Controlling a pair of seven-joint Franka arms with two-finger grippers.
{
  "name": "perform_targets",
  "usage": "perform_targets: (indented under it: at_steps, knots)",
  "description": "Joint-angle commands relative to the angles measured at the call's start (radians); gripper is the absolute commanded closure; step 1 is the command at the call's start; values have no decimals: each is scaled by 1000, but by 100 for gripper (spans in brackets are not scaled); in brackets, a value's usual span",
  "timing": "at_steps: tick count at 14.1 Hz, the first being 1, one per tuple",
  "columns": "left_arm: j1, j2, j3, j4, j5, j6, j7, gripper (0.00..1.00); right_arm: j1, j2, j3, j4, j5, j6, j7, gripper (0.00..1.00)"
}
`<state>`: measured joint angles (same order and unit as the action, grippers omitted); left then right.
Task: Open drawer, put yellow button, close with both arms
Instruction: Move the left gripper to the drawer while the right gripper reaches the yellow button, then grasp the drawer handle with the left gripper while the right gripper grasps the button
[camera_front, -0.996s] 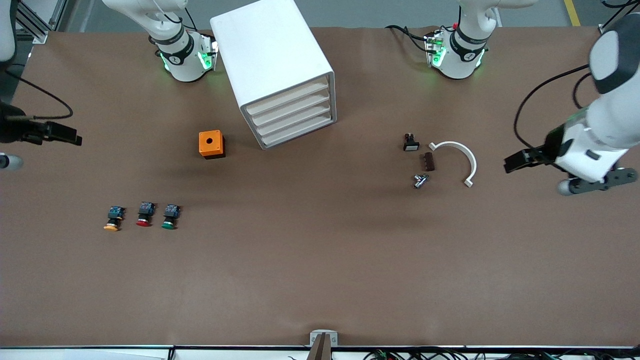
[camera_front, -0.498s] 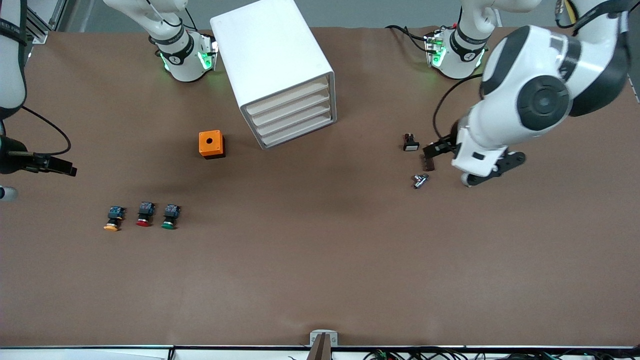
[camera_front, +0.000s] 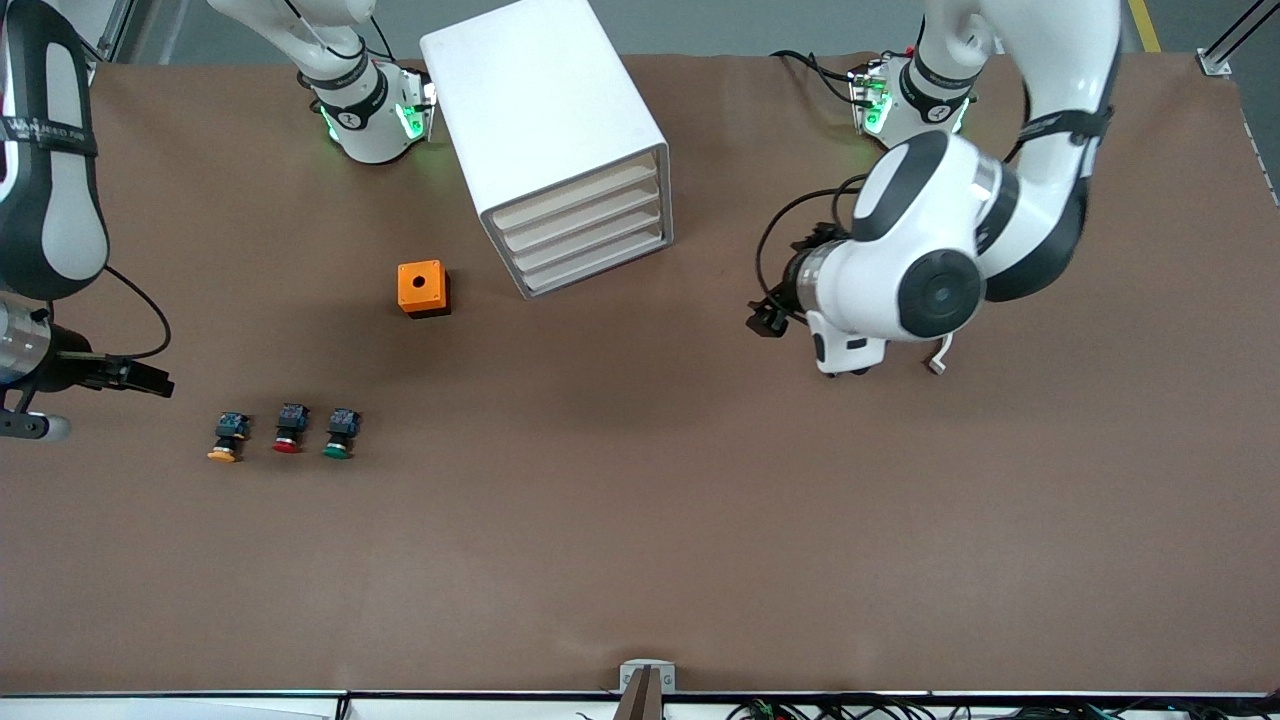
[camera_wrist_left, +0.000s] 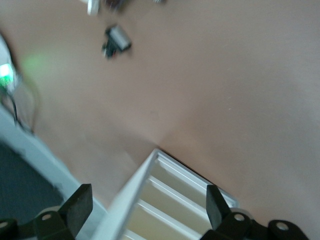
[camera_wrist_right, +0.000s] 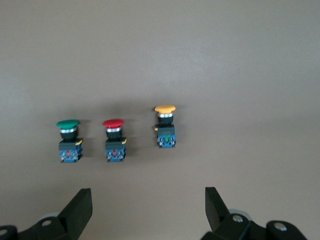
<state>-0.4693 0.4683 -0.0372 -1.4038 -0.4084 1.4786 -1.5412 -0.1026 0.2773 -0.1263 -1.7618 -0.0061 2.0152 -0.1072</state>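
Note:
The white cabinet (camera_front: 540, 120) stands near the robots' bases, and its four drawers are all shut. The uppermost drawer (camera_front: 577, 193) has a cream front. The yellow button (camera_front: 225, 438) lies at the right arm's end of the table, in a row with a red-capped one (camera_front: 288, 428) and a green-capped one (camera_front: 340, 433). My right gripper (camera_front: 135, 378) is open and empty, over the table beside the row. The right wrist view shows the yellow button (camera_wrist_right: 165, 125) ahead of the open right gripper (camera_wrist_right: 147, 205). My left gripper (camera_front: 768, 318) is open and empty. In the left wrist view it (camera_wrist_left: 147, 202) points at the cabinet's drawer fronts (camera_wrist_left: 170, 200).
An orange box (camera_front: 423, 288) with a hole on top sits beside the cabinet. The left arm covers most of a white curved piece (camera_front: 938, 362). A small black and white part (camera_wrist_left: 116, 40) shows in the left wrist view.
The left arm has swung in from its end of the table toward the cabinet and now covers the small parts. The right gripper has moved nearer to the row of buttons.

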Motion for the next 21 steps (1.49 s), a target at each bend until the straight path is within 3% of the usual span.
perform_targets:
  at_steps: [1,5,9,12,14,18,21]
  knots:
    - [-31,113,2,78,-81,-30,-233,0,-29,32,16,-34,-14,91,-17,0]
    - [-20,259,2,144,-334,-89,-486,1,-43,92,17,-93,-9,252,-20,0]
    - [-20,341,-27,149,-482,-180,-674,2,-63,169,20,-152,5,432,-51,0]
    - [-20,366,-24,148,-591,-210,-761,2,-63,209,20,-163,20,474,-51,0]
    - [-22,380,-39,137,-607,-219,-789,10,-58,230,22,-162,37,477,-51,0]
    - [-32,394,-67,121,-613,-221,-792,41,-57,275,30,-162,58,499,-51,0]
    - [-49,405,-87,120,-615,-221,-790,48,-57,299,30,-157,58,499,-54,0]
